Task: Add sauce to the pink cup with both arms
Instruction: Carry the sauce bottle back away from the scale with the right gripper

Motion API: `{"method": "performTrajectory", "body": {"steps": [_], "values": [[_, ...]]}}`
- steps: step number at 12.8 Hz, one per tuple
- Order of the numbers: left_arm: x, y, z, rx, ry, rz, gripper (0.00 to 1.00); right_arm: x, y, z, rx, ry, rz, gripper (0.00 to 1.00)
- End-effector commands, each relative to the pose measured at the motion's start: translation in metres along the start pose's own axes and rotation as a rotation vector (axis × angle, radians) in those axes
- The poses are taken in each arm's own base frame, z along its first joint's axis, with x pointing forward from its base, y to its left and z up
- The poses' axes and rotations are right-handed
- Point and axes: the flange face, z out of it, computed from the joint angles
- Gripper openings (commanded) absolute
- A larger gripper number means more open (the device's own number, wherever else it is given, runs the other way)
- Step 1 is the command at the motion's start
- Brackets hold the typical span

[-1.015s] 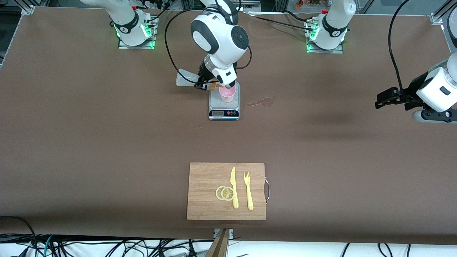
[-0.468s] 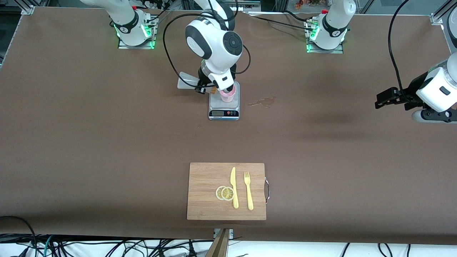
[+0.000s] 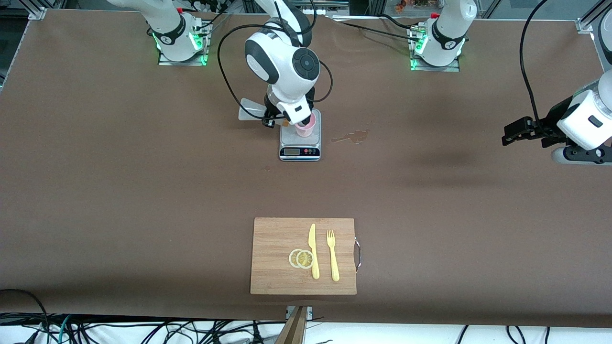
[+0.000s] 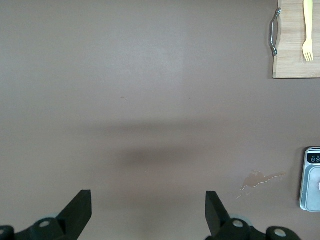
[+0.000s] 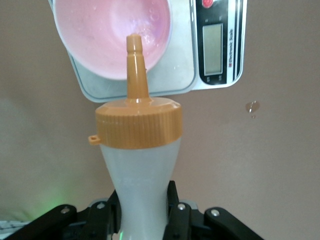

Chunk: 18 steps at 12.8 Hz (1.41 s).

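Right gripper (image 5: 142, 210) is clamped on the sauce (image 5: 138, 165), fingers pinching the narrow waist of the whitish bottle, orange cap and nozzle pointing away from the wrist. In the right wrist view the nozzle tip sits over the mouth of the pink cup (image 5: 107, 35); in the front view the bottle is tipped toward the cup, its base (image 3: 249, 111) sticking out toward the right arm's end of the table. The pink cup (image 3: 305, 125) stands upright on the plate of a small scale (image 3: 300, 143), the scale's display strip on the side facing the front camera. Cup interior shows a few droplets; can't tell whether sauce is flowing. A small wet stain (image 3: 353, 137) is on the brown table (image 3: 143, 191) just beside the scale, toward the left arm's end. Left gripper (image 3: 514, 133) waits with fingers spread wide apart, holding nothing, hovering over bare table near the left arm's end, well apart from the scale; left wrist view shows both fingertips (image 4: 80, 205) over plain tabletop. Much nearer the front camera than the scale lies a wooden cutting board (image 3: 272, 239) with metal handle, carrying two lemon slices (image 3: 301, 258), a yellow knife (image 3: 313, 251) and a yellow fork (image 3: 332, 254) lying side by side.
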Motion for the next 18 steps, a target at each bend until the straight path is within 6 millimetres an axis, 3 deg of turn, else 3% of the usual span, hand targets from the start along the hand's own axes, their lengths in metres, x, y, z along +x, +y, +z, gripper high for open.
{"method": "performTrajectory", "body": {"steps": [1, 7, 13, 18], "values": [[0.000, 0.001, -0.004, 0.010, -0.006, 0.025, 1.00, -0.027, 0.005, -0.004, 0.039, 0.104, -0.017, 0.35], [0.000, 0.001, -0.004, 0.010, -0.006, 0.025, 1.00, -0.076, 0.045, -0.020, 0.134, 0.280, -0.046, 0.36], [0.000, 0.001, -0.005, 0.010, -0.004, 0.025, 1.00, -0.170, 0.127, -0.016, 0.279, 0.639, -0.108, 0.36], [0.000, 0.002, -0.004, 0.005, -0.006, 0.025, 1.00, -0.256, 0.177, 0.018, 0.398, 0.896, -0.098, 0.36]]}}
